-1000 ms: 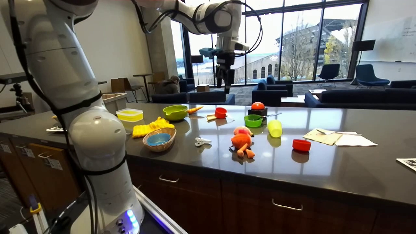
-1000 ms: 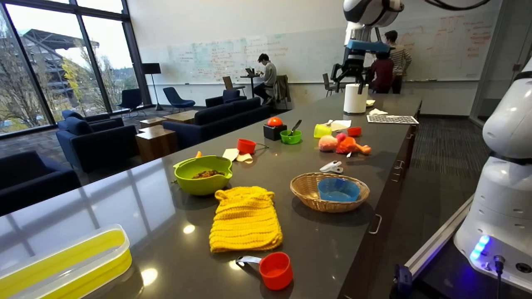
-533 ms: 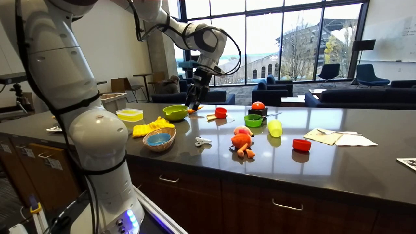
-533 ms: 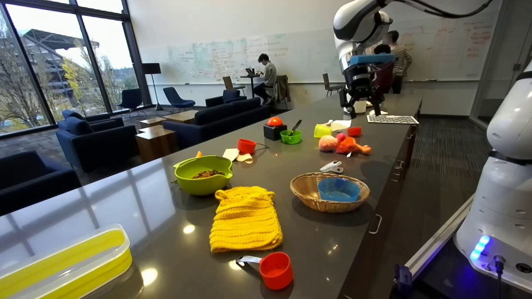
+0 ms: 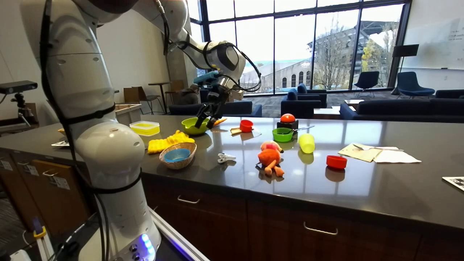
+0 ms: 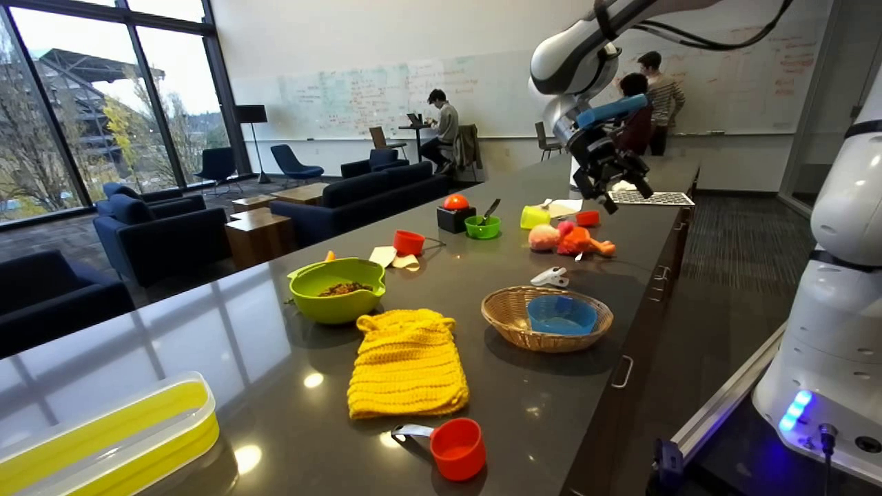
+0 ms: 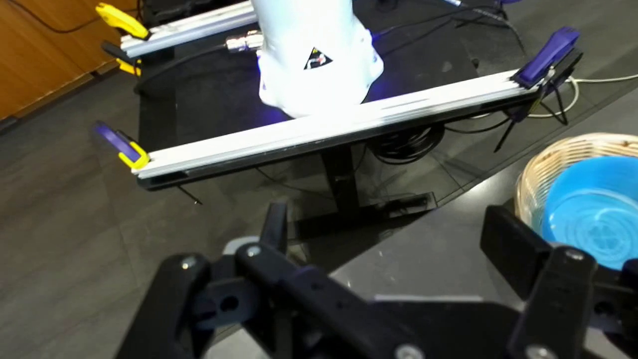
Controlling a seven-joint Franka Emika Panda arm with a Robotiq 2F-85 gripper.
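1. Pincer point(image 7: 394, 239): released, fingers point(image 7: 516, 252) spread wide, nothing between them. Hangs tilted in the air above the counter point(image 7: 433, 259), tips angled toward the robot base point(image 7: 319, 60).
2. Nearest thing in the wrist view: wicker basket point(image 7: 558, 157) with blue bowl point(image 7: 603, 182) inside, showing past one finger and lower than the pincer. Both exterior views show it apart, no contact.
3. Step looks like free-air positioning; slow, smooth travel should suit it best.
4. Before any lowering, the pincer ought to be levelled, tips straight down.
5. Height should be kept over the basket: a dipping finger could snag the rim or tip the bowl.
6. Lime bowl point(image 5: 189, 127) sits behind the pincer in an exterior view; overlap is probably line of sight, so check depth elsewhere.
7. Soft toy point(image 6: 577, 240) and clip point(image 6: 551, 277) lie below the pincer's level; likely light, easily nudged.
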